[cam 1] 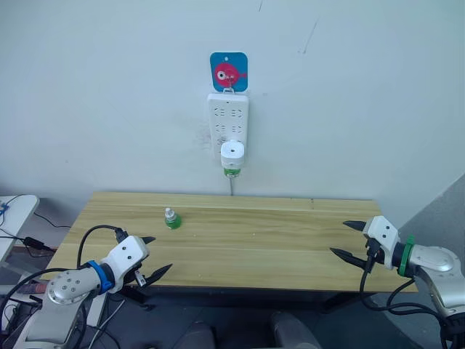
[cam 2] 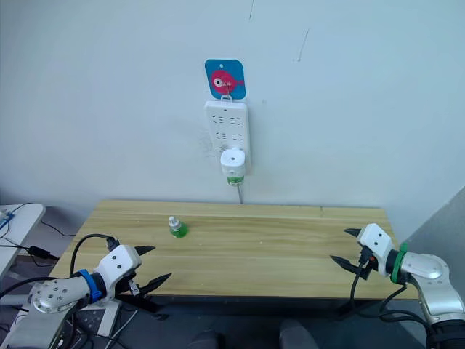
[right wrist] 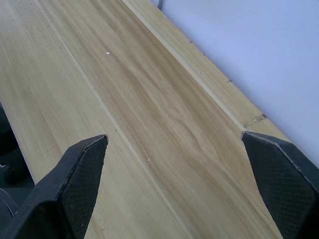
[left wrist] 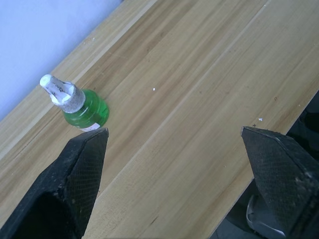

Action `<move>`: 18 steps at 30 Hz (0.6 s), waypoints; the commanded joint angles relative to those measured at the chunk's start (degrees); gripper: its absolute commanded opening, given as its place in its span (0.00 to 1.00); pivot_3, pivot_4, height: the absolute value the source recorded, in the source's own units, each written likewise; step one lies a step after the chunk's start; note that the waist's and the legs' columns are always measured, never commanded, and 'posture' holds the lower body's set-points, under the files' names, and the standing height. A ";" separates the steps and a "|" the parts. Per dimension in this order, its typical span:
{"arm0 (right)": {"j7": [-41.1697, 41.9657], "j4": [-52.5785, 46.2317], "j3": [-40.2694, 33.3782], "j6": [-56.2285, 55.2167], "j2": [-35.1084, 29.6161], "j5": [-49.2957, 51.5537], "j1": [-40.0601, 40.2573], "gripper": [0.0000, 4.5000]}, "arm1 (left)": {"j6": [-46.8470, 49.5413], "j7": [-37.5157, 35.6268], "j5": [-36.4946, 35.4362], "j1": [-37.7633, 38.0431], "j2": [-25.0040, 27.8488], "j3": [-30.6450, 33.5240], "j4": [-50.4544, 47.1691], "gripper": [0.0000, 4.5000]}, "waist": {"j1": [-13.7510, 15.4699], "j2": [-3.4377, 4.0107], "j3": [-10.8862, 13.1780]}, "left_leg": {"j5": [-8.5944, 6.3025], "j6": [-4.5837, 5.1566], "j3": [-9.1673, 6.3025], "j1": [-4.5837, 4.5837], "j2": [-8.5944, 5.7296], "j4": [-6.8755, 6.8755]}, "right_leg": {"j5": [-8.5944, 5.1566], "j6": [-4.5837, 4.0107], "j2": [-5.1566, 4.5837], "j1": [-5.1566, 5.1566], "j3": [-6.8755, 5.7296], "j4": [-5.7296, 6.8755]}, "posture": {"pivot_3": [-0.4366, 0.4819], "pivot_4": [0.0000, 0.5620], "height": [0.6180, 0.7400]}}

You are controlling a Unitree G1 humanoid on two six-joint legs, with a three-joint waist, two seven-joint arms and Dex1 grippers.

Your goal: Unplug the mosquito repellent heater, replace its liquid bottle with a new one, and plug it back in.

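Left eye view, small white rounded plastic mosquito repellent heater plugged into the long white wall power strip, green liquid bottle upright on the wooden tabletop, left tool and right tool both spread apart, empty, near the front corners.

Left arm: low at the near left corner, forearm angled inward.
Left gripper: jaws spread wide, holding nothing.
Right arm: low at the right edge.
Right gripper: jaws spread wide, holding nothing.
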 commanded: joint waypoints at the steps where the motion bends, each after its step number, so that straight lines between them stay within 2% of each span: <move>1: 0.73 1.70 -1.31 -2.96 0.30 0.92 -0.79 1.00 | 0.38 -0.25 -1.11 -0.10 0.48 1.54 -1.39 1.00 | 0.00 0.00 0.00 | 0.00 0.00 0.00 0.00 0.00 0.00 | 0.00 0.00 0.00 0.00 0.00 0.00 | 0.50 0.13 0.94; 6: 1.03 5.04 -0.94 -6.06 0.92 0.52 -0.89 1.00 | 1.72 0.25 -1.37 0.34 0.28 1.66 -2.14 1.00 | -0.01 0.00 0.00 | 0.00 0.00 0.00 0.00 0.00 0.00 | 0.00 0.00 0.00 0.01 0.00 0.00 | 0.50 0.13 0.94; 18: 1.60 6.13 -0.83 -6.65 1.32 0.52 -0.90 1.00 | 3.07 0.80 -0.90 1.52 0.23 1.94 -2.38 1.00 | -0.03 0.01 0.01 | 0.00 0.00 0.00 0.01 0.00 0.01 | 0.00 0.00 0.00 0.01 0.01 0.00 | 0.50 0.14 0.94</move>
